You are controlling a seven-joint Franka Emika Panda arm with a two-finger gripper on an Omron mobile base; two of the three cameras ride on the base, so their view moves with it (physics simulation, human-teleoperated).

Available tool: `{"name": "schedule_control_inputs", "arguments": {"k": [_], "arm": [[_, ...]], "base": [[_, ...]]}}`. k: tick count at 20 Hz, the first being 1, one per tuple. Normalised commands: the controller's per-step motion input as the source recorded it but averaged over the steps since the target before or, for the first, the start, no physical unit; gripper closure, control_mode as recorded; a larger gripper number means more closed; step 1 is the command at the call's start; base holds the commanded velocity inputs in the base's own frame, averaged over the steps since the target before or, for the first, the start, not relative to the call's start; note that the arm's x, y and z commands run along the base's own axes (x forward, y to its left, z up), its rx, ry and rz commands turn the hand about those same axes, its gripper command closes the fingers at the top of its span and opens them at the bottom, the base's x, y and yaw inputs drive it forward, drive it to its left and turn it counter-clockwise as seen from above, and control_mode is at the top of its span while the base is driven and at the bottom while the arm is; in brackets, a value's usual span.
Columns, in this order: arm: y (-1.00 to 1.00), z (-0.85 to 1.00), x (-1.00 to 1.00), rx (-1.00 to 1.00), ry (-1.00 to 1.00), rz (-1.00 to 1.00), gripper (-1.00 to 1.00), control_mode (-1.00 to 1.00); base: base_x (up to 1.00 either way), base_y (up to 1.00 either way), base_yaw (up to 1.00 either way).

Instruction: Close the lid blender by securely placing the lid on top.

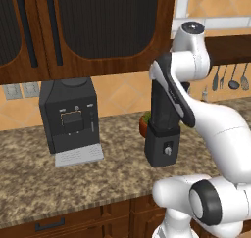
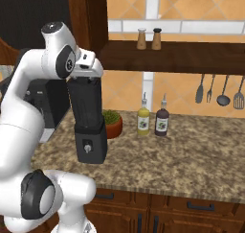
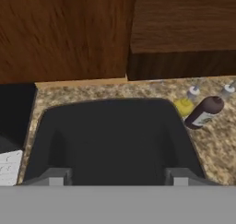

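The blender point(image 1: 163, 134) stands on the granite counter point(image 1: 73, 178), a dark boxy base with one round knob under a tapered black jar point(image 2: 86, 105). Looking straight down in the hand view, the lid point(image 3: 115, 135) is a flat black squarish slab with rounded corners lying level below the hand. My gripper point(image 3: 117, 178) hovers just over it. Its two fingertips point(image 3: 55, 177) stand well apart above the slab's near edge, and nothing is pinched between them. In the right base view my white hand point(image 2: 88, 64) sits directly on top of the jar.
A black coffee machine point(image 1: 71, 117) with a silver tray point(image 1: 78, 157) stands left of the blender. A potted plant point(image 2: 112, 122), a yellow bottle point(image 2: 143, 119) and a dark bottle point(image 2: 162, 121) stand to its right. Wall cabinets point(image 1: 88, 26) and a wooden shelf point(image 2: 177, 54) hang close overhead.
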Motion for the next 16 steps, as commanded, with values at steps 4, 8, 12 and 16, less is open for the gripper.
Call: {"name": "schedule_control_inputs", "arguments": {"k": [4, 8, 12, 16], "arm": [[-0.09, -0.05, -0.33, 0.14, -0.19, 0.00, -1.00, -1.00], [-0.15, -0.19, -0.21, 0.17, -0.15, 0.00, -1.00, -1.00], [-0.11, -0.08, -0.08, 0.08, -0.17, 0.00, -1.00, -1.00], [0.00, 0.00, -0.07, 0.01, -0.22, 0.00, -1.00, -1.00]], "base": [[0.00, 0.00, 0.00], [0.00, 0.00, 0.00], [0.00, 0.00, 0.00], [0.00, 0.00, 0.00]]}}
